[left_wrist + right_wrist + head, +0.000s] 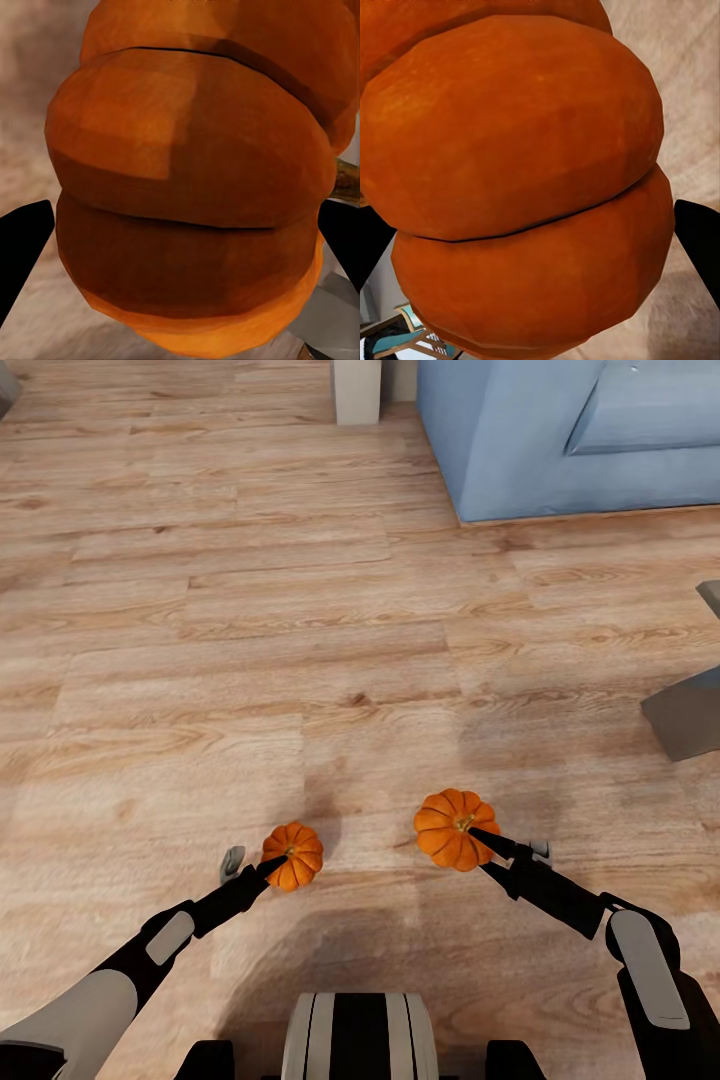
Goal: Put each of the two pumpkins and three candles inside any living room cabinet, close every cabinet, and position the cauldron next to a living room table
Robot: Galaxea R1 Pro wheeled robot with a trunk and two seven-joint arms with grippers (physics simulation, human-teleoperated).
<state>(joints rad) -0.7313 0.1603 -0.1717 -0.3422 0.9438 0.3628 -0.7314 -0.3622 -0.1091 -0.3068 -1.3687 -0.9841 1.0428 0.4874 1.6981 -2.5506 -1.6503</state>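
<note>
Pumpkins, both of them, ride out front over the wooden floor (pixel 250 610) in the head view: the left pumpkin (pixel 293 854) clamped in the left gripper (pixel 272 866), the right pumpkin (pixel 456 828) in the right gripper (pixel 478 837). At the left wrist, ribbed orange sits between two dark fingers (pixel 22 251). The right wrist looks the same, though contact is probably firm rather than plainly seen. Carry level, grip steady, drive slowly toward a cabinet.
</note>
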